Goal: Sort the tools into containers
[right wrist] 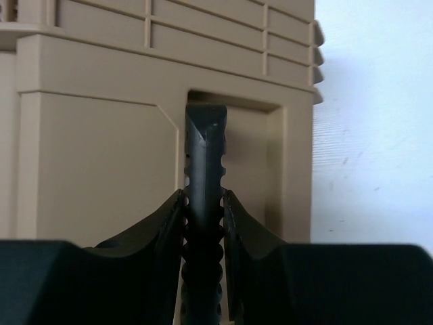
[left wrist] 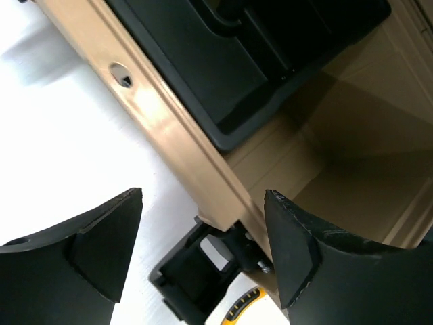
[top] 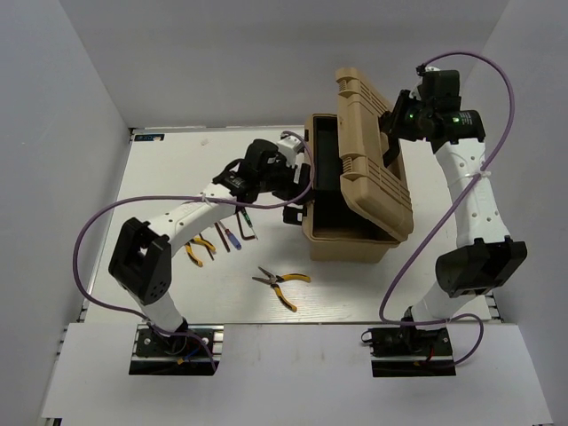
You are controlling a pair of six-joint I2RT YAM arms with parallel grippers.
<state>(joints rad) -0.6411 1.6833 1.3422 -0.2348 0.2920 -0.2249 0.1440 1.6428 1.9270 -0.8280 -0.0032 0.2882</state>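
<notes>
Jaws, left gripper [top: 297, 197] [left wrist: 203, 196]: spread wide, nothing between them and nothing touched. They hang over the left wall of the toolbox [top: 351, 232] and straddle its rim, with one finger [left wrist: 88, 250] above the bench [top: 177, 169] and the other above the open interior.

Jaws, right gripper [top: 391, 124] [right wrist: 204, 196]: pressed in on the black handle [right wrist: 205, 156] of the lid [top: 373, 155], pinching it from both sides. The lid stands raised and tilted over the toolbox's right side.

Tools, left to right, all on the bench outside the toolbox:
- yellow-handled pliers [top: 200, 249], near the left edge, midway back
- screwdrivers [top: 231, 235], thin, just right of those pliers
- hex key [top: 250, 227], dark, beside the screwdrivers; its shape is hard to make out
- second pliers [top: 282, 282], handles spread, toward the near edge at about mid-width, just left of the toolbox's near-left corner

Toolbox: tan, open, right of the bench's centre. A black tray [left wrist: 223, 74] sits inside, with bare tan floor next to it. A black latch [top: 293, 216] [left wrist: 199, 277] hangs on the outer left wall.

Obscured: the left forearm crosses above the small tools. From overhead the toolbox interior is dark and the lid covers its right part. In the left wrist view a yellow scrap [left wrist: 243, 306] below the latch is cut off by the bottom edge and cannot be identified.
</notes>
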